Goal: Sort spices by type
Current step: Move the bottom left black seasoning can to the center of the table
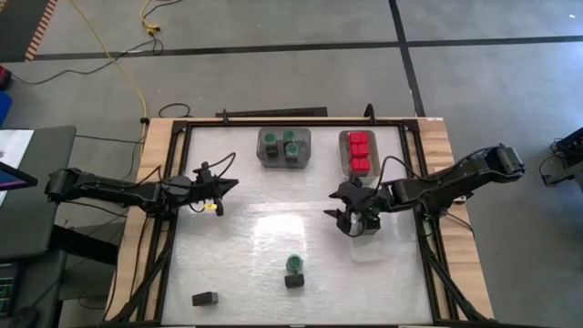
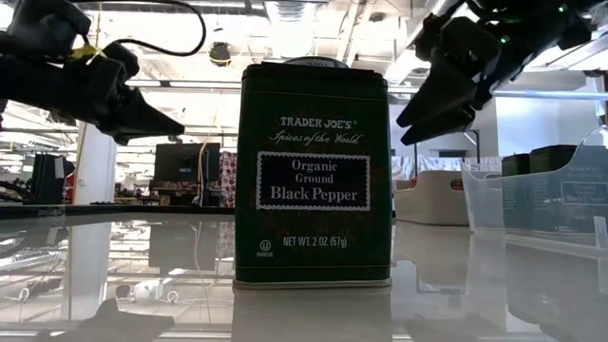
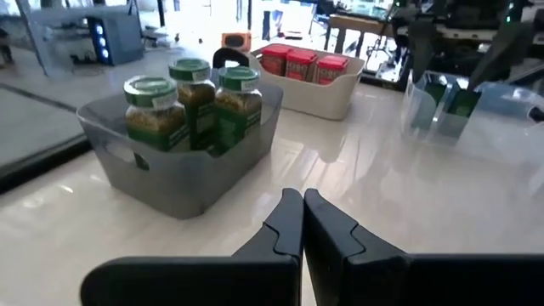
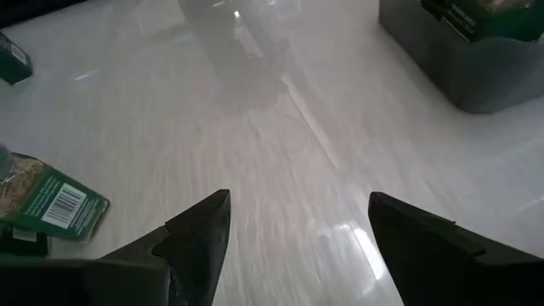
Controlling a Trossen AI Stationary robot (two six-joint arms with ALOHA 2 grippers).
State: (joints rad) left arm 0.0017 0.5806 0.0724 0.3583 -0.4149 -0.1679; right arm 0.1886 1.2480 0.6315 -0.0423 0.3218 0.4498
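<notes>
On the desk (image 1: pixel 237 255), the right tool (image 1: pixel 355 221) hangs with fingers apart and empty by the right edge, the left tool (image 1: pixel 219 189) is pressed together near the left edge — a green-lidded jar (image 1: pixel 294 263) touches a black pepper tin (image 1: pixel 293 281) at the near edge, another dark tin (image 1: pixel 206 298) lying toward the near-left corner.

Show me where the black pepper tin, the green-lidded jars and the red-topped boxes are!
Black pepper tin (image 2: pixel 313 180): low view, on its front label.
Green-lidded jars (image 3: pixel 194 70): left wrist view, on the middle jar's green lid, inside the grey bin.
Red-topped boxes (image 1: pixel 360 150): high view, on the red tops in their tray.
</notes>
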